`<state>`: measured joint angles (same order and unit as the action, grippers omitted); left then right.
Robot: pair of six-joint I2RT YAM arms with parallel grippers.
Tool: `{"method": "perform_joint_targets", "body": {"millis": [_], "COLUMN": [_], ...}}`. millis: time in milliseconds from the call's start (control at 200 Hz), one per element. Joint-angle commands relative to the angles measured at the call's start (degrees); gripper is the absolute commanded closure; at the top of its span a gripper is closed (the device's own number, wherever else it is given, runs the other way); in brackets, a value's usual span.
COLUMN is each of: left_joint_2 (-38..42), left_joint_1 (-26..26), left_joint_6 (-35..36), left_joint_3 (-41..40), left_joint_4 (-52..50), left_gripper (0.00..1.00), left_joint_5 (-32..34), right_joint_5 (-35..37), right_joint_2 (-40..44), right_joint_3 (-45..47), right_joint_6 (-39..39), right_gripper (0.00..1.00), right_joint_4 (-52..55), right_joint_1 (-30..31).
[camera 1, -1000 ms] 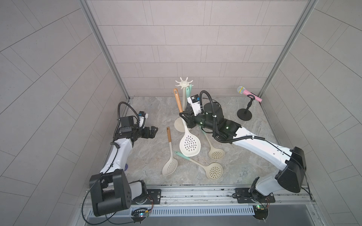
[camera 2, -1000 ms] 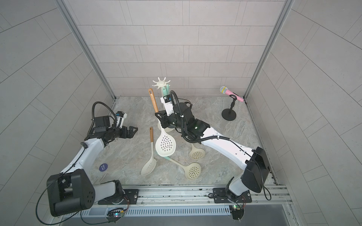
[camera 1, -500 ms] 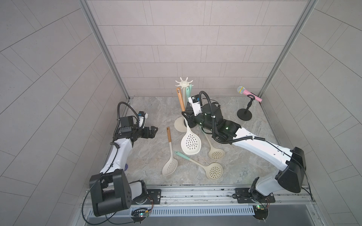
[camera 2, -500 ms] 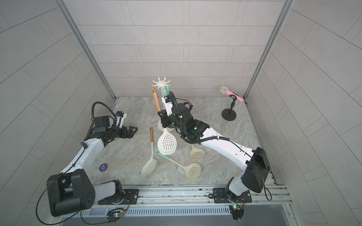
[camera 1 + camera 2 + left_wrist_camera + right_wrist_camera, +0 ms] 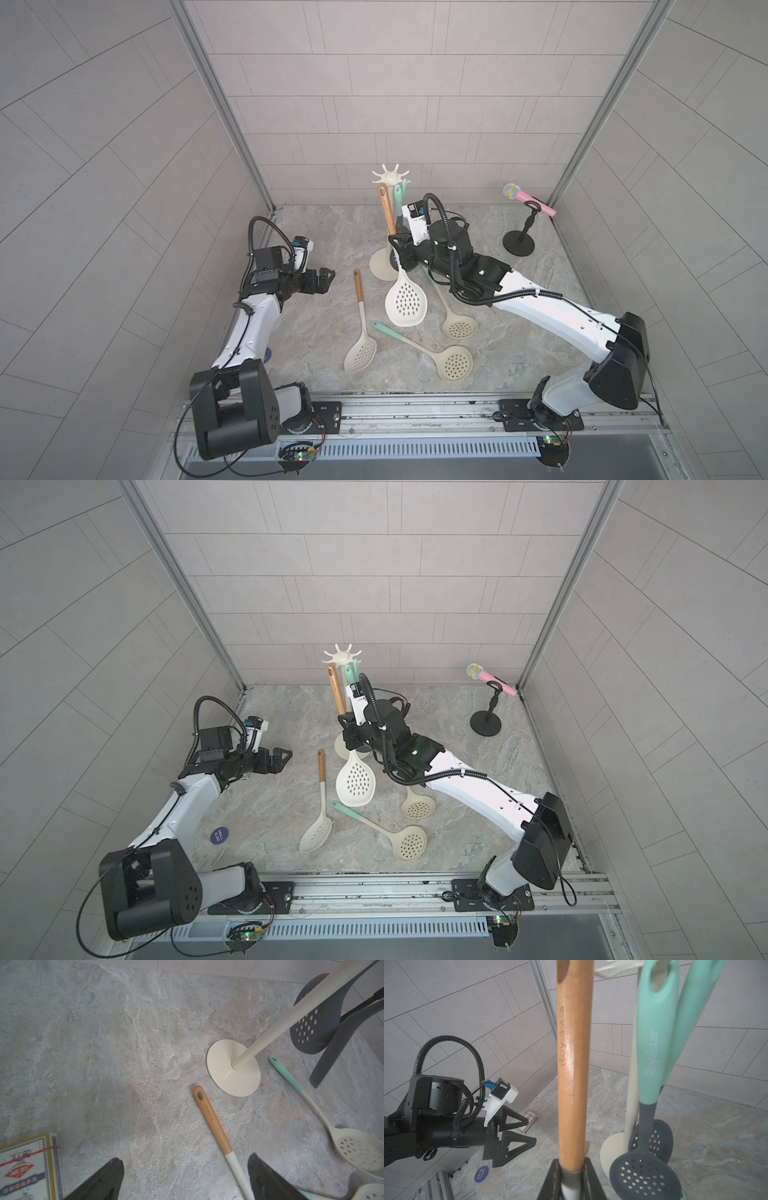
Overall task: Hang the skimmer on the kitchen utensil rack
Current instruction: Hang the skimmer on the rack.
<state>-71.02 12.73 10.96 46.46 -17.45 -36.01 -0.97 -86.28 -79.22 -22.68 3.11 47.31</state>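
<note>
My right gripper [image 5: 401, 254] [image 5: 351, 733] [image 5: 572, 1174] is shut on a skimmer, gripping where its wooden handle [image 5: 386, 210] [image 5: 574, 1064] meets the cream neck. The skimmer stands nearly upright, its perforated cream head [image 5: 406, 301] [image 5: 356, 781] hanging below the jaws. The handle's hole end is just below and beside the kitchen utensil rack's crown of hooks [image 5: 390, 176] [image 5: 343, 656]. The rack's pole [image 5: 632, 1105] and round base [image 5: 233, 1068] stand close behind. My left gripper [image 5: 326, 282] [image 5: 282, 760] [image 5: 185, 1178] is open and empty, low over the table at the left.
Two mint-handled dark grey utensils [image 5: 656, 1043] [image 5: 311, 1028] hang on the rack. Three loose skimmers [image 5: 360, 332] [image 5: 432, 353] [image 5: 453, 320] lie in front of it. A pink microphone on a black stand [image 5: 519, 232] is back right. A card box [image 5: 27, 1167] lies left.
The right gripper has carried the skimmer slightly to the right, so its handle top is closer to the rack's crown. The left arm has not moved.
</note>
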Motion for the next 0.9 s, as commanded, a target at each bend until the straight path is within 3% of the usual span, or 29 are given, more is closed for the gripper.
{"method": "perform_joint_targets", "body": {"millis": [0, 896], "left_joint_2": [0.3, 0.7], "left_joint_1": [0.4, 1.1], "left_joint_6": [0.3, 0.2], "left_joint_3": [0.9, 0.9], "left_joint_4": [-0.4, -0.7], "left_gripper": [0.00, 0.00], "left_joint_5": [-1.0, -2.6], "right_joint_5": [1.9, 5.8], "right_joint_2": [0.3, -7.4], "right_joint_3": [-1.5, -4.5], "right_joint_6": [0.6, -5.7], "right_gripper": [1.00, 1.00], "right_joint_4": [-0.6, 3.2], "right_joint_1": [0.2, -2.7]}}
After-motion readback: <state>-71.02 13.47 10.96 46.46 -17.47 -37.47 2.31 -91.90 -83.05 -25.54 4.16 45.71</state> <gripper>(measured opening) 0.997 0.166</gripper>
